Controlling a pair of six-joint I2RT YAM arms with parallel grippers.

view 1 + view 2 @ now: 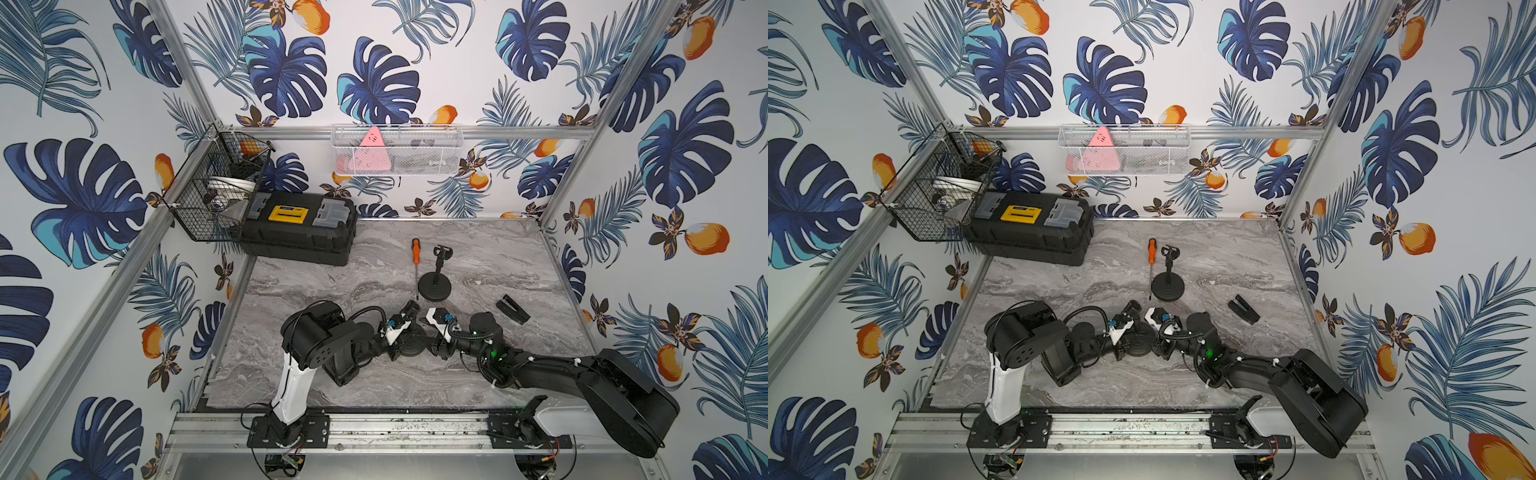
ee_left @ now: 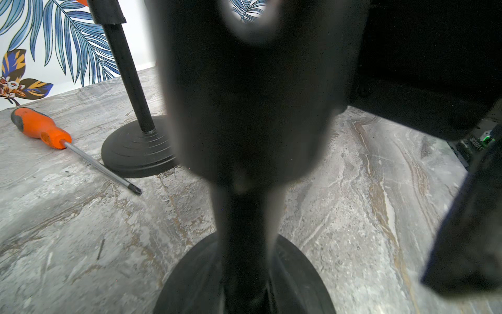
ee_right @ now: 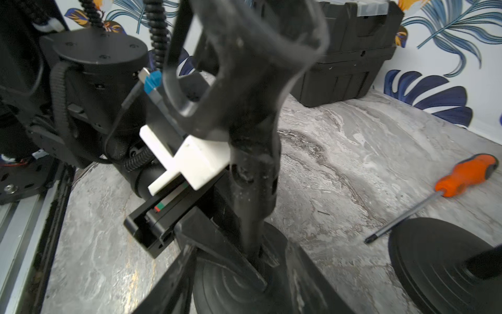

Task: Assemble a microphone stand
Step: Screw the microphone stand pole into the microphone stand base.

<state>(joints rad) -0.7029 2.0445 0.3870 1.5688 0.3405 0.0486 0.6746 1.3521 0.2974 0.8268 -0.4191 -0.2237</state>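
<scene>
Left gripper (image 3: 225, 217) is clamped on the stand pole (image 3: 252, 185); right gripper (image 3: 244, 252) jaws stand apart, near the stand's upper part, well above its base (image 3: 225, 288).

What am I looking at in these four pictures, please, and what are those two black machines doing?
They are two robot arms, each ending in a two-fingered gripper. Two pictures look down from overhead; the other two come from cameras on the arms' wrists. On the marble table are an orange screwdriver, a finished microphone stand, a loose black clip and a toolbox. Between the arms stands a second stand: the left gripper is shut on its pole, while the right gripper looks open near the stand's upper part, well above the round base.
</scene>
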